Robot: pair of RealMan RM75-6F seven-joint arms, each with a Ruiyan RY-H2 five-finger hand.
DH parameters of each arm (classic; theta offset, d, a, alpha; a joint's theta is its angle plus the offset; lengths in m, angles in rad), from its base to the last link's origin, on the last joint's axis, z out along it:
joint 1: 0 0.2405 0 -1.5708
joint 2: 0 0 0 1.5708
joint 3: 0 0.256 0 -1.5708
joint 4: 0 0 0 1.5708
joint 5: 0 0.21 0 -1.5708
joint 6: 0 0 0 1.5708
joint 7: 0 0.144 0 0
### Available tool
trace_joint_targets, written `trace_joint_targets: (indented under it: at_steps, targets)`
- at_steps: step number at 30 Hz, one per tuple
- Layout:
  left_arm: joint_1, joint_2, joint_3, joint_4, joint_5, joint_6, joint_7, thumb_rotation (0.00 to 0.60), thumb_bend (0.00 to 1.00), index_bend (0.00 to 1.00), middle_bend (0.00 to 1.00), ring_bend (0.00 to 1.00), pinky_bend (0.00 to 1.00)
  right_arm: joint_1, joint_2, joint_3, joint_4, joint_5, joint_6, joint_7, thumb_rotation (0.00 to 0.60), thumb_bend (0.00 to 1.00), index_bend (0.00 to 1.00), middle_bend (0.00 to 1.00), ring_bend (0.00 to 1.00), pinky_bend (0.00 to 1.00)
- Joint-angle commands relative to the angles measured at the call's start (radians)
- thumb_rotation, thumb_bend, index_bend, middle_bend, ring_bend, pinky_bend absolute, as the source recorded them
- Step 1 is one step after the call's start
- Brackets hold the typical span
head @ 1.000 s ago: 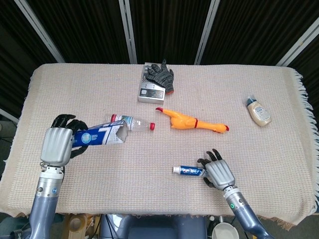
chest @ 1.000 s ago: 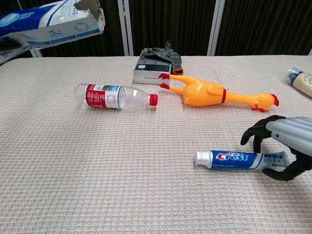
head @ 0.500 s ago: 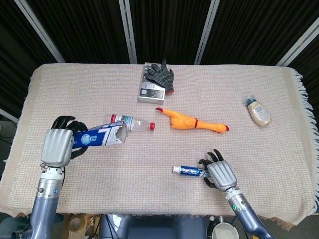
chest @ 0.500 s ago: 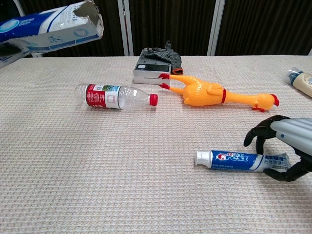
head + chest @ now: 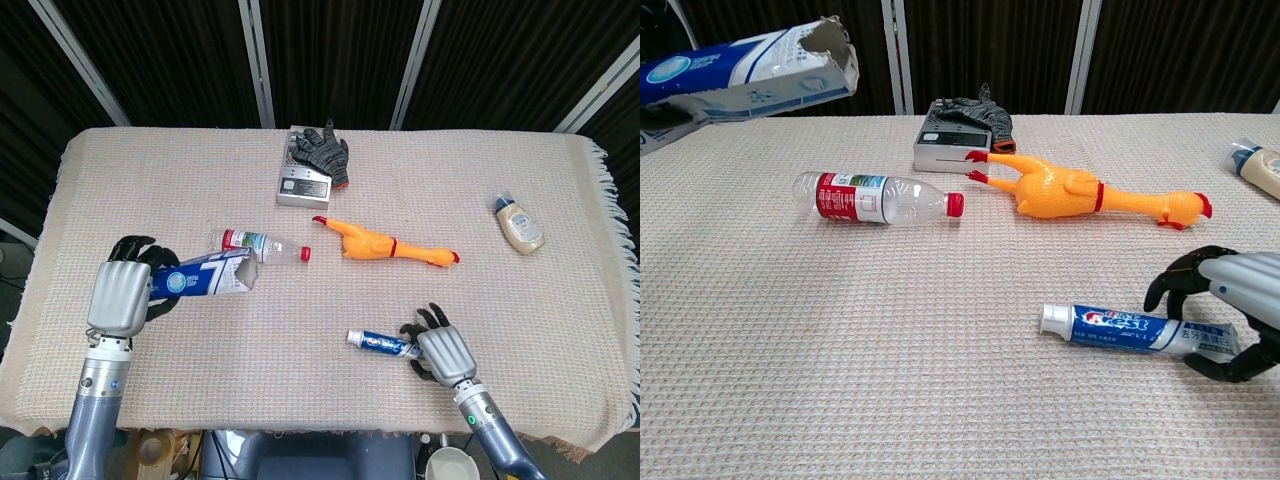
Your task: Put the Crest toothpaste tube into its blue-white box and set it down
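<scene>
The blue-white box [image 5: 205,277] is held off the table by my left hand [image 5: 120,295], which grips its closed end. Its torn open end points right, over the bottle. The chest view has the box [image 5: 750,70] high at top left. The Crest toothpaste tube [image 5: 378,342] lies near the front edge with its white cap pointing left. My right hand [image 5: 440,350] has its fingers curled round the tube's tail end. In the chest view the tube [image 5: 1120,328] lies slightly slanted, with the right hand [image 5: 1230,310] over its tail, fingers on the far side and thumb on the near side.
A clear bottle [image 5: 875,197] with a red cap lies left of centre. A yellow rubber chicken [image 5: 1080,192] lies mid-table. Behind it a dark glove [image 5: 322,150] rests on a silver device [image 5: 303,183]. A cream bottle [image 5: 519,224] lies at the far right.
My right hand has drawn slightly toward the front edge and tightened round the tube's tail; the tube has rolled and slanted a little. The box has dipped slightly.
</scene>
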Motion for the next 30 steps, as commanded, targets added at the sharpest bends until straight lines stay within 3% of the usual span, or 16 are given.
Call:
trace_joint_targets:
  at_steps: [1,7,13,17,20,24,30]
  targets:
    - [0.000,-0.002,0.002,0.002,0.000,0.001,0.000,0.600,0.31,0.47,0.46,0.25,0.20,-0.002,-0.005,0.001,0.007,-0.015,0.011,0.007,0.600,0.34,0.37,0.46,0.15,0.00]
    - [0.003,-0.003,0.004,0.009,0.000,0.004,-0.008,0.600,0.31,0.47,0.46,0.25,0.20,-0.008,-0.015,0.006,0.023,-0.043,0.037,0.022,0.600,0.34,0.52,0.57,0.24,0.00]
    - [0.009,-0.006,0.018,0.029,0.009,0.000,-0.032,0.600,0.31,0.47,0.46,0.25,0.20,-0.015,-0.028,-0.001,0.058,-0.086,0.056,0.073,0.600,0.34,0.53,0.57,0.24,0.00]
    - [0.018,-0.020,0.040,0.043,0.046,-0.011,-0.116,0.600,0.31,0.47,0.46,0.25,0.20,-0.020,-0.022,0.003,0.061,-0.111,0.082,0.082,0.600,0.34,0.53,0.57,0.24,0.00]
    - [0.031,-0.038,0.063,0.047,0.093,-0.032,-0.281,0.600,0.31,0.47,0.46,0.25,0.20,-0.024,0.005,0.012,0.032,-0.141,0.119,0.071,0.600,0.34,0.53,0.57,0.24,0.00]
    - [0.049,-0.042,0.094,0.034,0.122,-0.095,-0.597,0.600,0.31,0.47,0.46,0.24,0.20,-0.024,0.072,0.036,-0.065,-0.185,0.172,0.020,0.600,0.34,0.53,0.57,0.24,0.00]
    - [0.059,-0.049,0.140,0.163,0.225,-0.150,-0.973,0.600,0.31,0.47,0.46,0.23,0.20,-0.012,0.225,0.093,-0.299,-0.231,0.219,-0.119,0.600,0.34,0.53,0.57,0.24,0.00]
